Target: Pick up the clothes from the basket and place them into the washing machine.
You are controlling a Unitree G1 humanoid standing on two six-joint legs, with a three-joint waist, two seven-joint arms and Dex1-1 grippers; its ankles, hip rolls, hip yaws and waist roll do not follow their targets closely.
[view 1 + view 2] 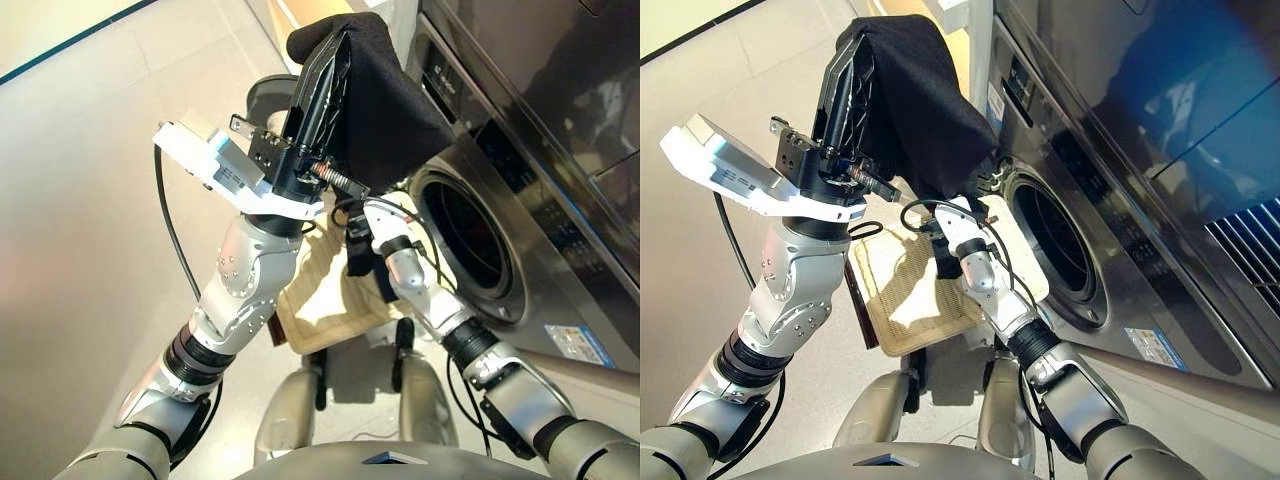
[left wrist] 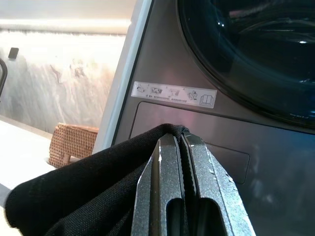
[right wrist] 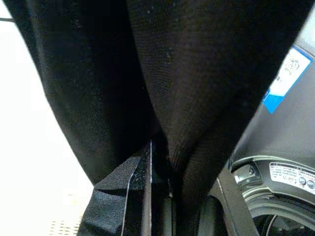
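Note:
My left gripper [image 1: 342, 38] is raised high in front of the washing machine [image 1: 545, 265], shut on a black cloth [image 1: 390, 110] that drapes over its fingertips [image 2: 172, 147] and hangs toward the open porthole [image 1: 1060, 240]. Below it, my right gripper [image 1: 943, 236] sits at the hanging lower edge of the same cloth [image 3: 206, 98], with the cloth pinched between its fingers. The cream wicker basket [image 1: 902, 300] lies on the floor under both arms, left of the porthole. Bare weave and some dark cloth show in the part of it I can see.
A second dark unit [image 1: 1140, 70] is stacked above the washing machine. A brown wicker box [image 2: 74, 142] stands by the wall beyond the machine's side. Pale floor [image 1: 90, 200] stretches out to the left. A black cable [image 1: 170, 225] loops off my left wrist.

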